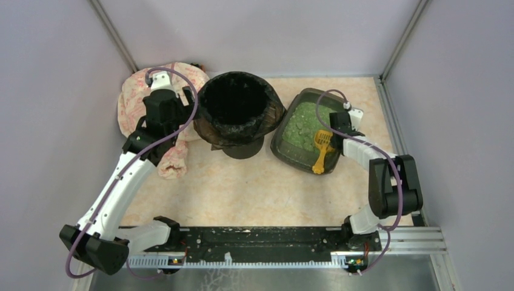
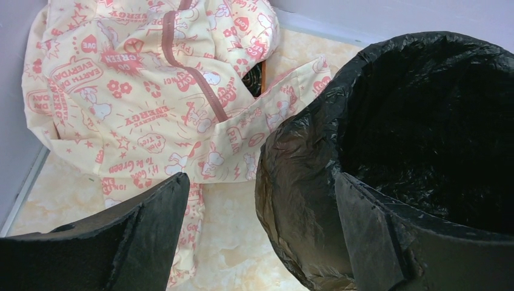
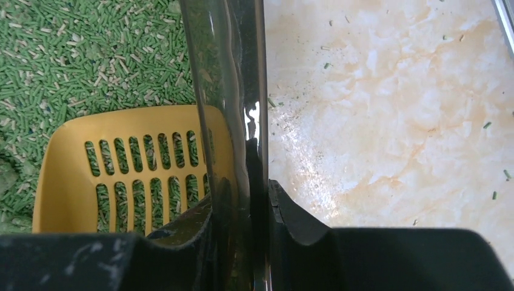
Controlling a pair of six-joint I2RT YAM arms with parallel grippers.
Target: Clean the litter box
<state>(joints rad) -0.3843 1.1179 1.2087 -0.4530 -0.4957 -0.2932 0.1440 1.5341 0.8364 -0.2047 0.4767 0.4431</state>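
The litter box (image 1: 282, 147) is a dark tray of green granules (image 3: 91, 54) on the right of the table. A yellow slotted scoop (image 1: 322, 149) lies in it, its handle over the near rim. My right gripper (image 1: 336, 123) is shut on the tray's right wall (image 3: 224, 73), one finger inside beside the scoop (image 3: 66, 182) and one outside; the jaws (image 3: 257, 182) pinch the rim. My left gripper (image 1: 183, 100) is open beside the black-bagged bin (image 1: 209, 97). The bin's edge (image 2: 303, 157) lies beside its right finger.
A cream cloth bag with a pink print (image 1: 136, 103) is bunched at the back left, touching the bin (image 2: 133, 79). A few green pellets (image 3: 494, 195) are scattered on the marbled tabletop right of the tray. Walls enclose the back and both sides.
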